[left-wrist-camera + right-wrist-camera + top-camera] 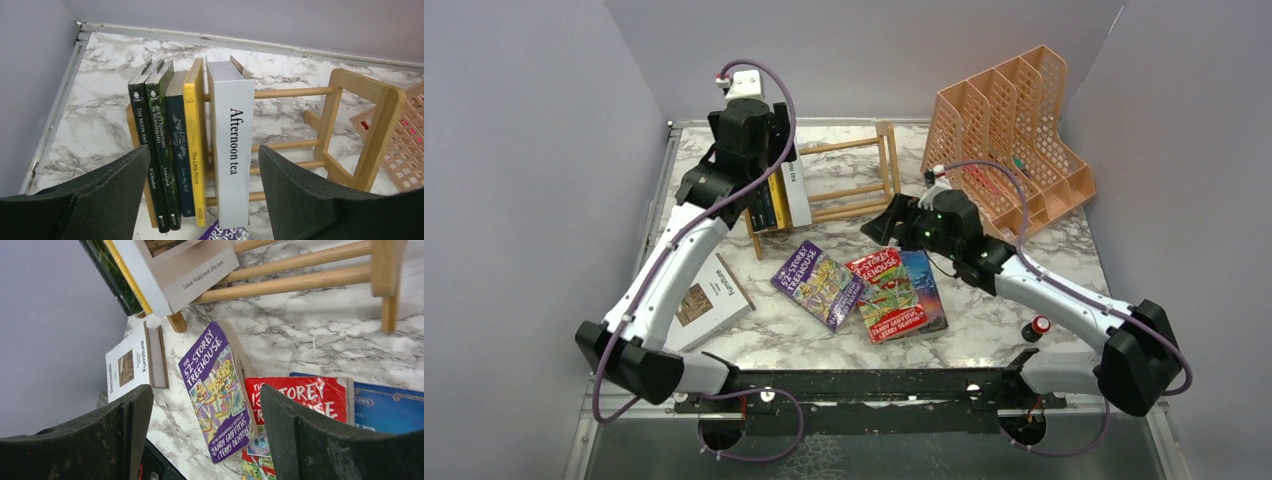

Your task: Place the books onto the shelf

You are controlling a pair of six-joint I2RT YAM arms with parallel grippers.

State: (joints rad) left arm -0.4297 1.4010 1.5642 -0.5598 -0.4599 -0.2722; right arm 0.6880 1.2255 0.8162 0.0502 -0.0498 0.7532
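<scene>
The light-wood shelf lies at the back of the table. Several books stand at its left end: two dark green ones, a dark blue one, a yellow one and a white "Afternoon tea" book. My left gripper hovers above them, open, touching none. A purple book, a red book and a blue book lie flat mid-table. A white book lies at the left. My right gripper is open above and to the right of the purple book, holding nothing.
A peach mesh file organiser stands at the back right, close to the shelf's right end frame. A small red-capped object sits by the right arm. Grey walls close in the table on three sides.
</scene>
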